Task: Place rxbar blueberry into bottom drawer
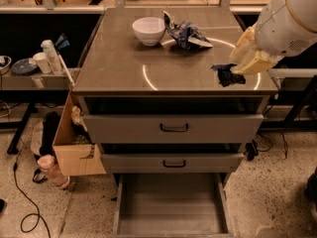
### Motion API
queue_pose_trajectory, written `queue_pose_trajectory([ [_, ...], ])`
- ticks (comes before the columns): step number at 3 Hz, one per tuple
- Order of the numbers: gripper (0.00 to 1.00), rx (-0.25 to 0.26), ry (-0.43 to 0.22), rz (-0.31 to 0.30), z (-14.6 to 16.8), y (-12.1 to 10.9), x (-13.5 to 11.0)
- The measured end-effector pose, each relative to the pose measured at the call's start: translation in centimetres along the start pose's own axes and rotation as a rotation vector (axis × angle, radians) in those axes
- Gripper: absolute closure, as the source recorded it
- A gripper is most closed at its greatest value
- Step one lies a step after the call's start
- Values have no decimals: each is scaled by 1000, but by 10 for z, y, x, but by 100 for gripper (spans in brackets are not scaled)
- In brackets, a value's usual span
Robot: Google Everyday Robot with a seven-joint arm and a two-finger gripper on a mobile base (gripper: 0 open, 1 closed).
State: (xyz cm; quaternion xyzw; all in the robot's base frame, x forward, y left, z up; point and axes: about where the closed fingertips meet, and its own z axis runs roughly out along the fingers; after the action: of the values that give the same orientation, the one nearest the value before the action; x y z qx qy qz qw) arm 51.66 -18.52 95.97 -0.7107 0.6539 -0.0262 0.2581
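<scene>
At the right edge of the frame, you will find the gripper [237,69] hanging just above the right side of the cabinet top [124,63], carried on the white arm [292,19] that enters from the upper right. Its fingers are closed on the rxbar blueberry [227,75], which shows as a small dark navy shape sticking out to the left of the fingertips (lettering too small to read). The bar sits over the cabinet's right front corner; whether it touches the surface cannot be told.

Toward the upper centre, a white bowl [149,30] stands on the cabinet top, with a crumpled blue-and-white chip bag [185,33] just to its right, both well apart from the gripper.

Below, the top drawer [218,129] and middle drawer [213,162] each show a black handle. At the bottom centre, the bottom drawer [171,205] is pulled out, its plain grey floor exposed. A cardboard box [74,155] stands at the cabinet's left.
</scene>
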Motion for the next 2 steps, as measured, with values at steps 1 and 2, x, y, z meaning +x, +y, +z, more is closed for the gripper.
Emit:
queue_pose_trajectory([
  [1, 100, -40, -32, 40, 16, 15, 6],
  [2, 100, -77, -53, 73, 31, 31, 11],
])
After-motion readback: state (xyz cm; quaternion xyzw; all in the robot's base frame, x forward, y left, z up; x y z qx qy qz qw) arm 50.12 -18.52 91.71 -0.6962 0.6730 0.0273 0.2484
